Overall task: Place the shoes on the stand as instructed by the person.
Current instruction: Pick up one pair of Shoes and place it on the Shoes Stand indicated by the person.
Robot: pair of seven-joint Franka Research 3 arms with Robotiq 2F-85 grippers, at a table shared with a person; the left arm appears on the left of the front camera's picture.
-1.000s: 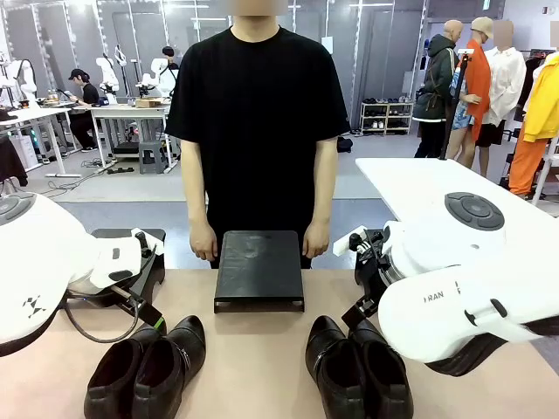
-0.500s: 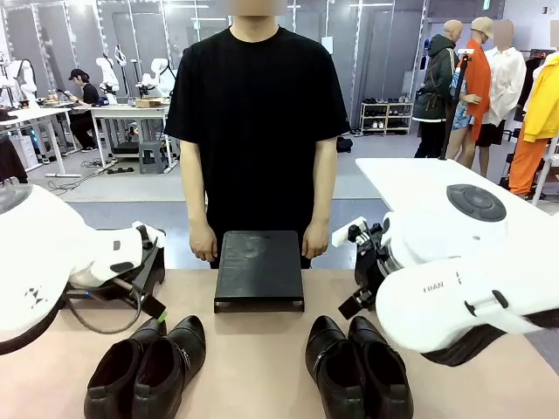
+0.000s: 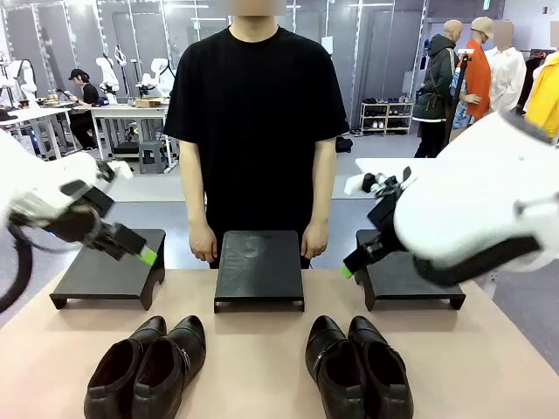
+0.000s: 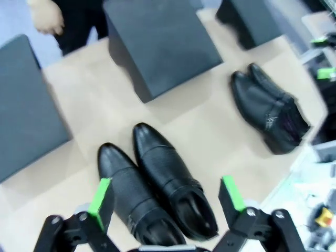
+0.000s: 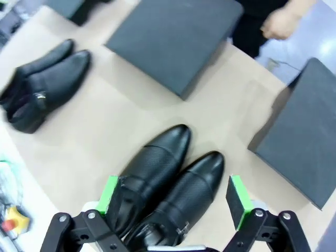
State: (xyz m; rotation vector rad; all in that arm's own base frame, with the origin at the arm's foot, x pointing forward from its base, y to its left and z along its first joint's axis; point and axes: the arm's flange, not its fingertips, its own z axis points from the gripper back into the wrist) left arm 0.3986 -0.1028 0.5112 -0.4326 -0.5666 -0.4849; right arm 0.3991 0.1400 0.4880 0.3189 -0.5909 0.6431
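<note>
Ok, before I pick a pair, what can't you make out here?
- Front view: heels of the left pair and the right pair are cut off by the bottom edge.
- Front view: the right arm covers part of the right stand.
- Right wrist view: the person's hand is blurred; any gesture is unreadable.

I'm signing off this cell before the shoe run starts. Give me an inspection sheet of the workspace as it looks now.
Surface: tan table, bare between the items.
Job's things: left pair of shoes and right pair of shoes at the near edge, toes toward the stands. Left stand, middle stand and right stand all unloaded. Person behind the middle stand, arms down.
Clutter: loose items just past the table's near edge.
Grippers: left gripper raised, aimed at the left pair, jaws open. Right gripper raised, aimed at the right pair, jaws open.
Cables: dark cable loops off the left arm.
Surroundings: other work tables and people farther back.
</note>
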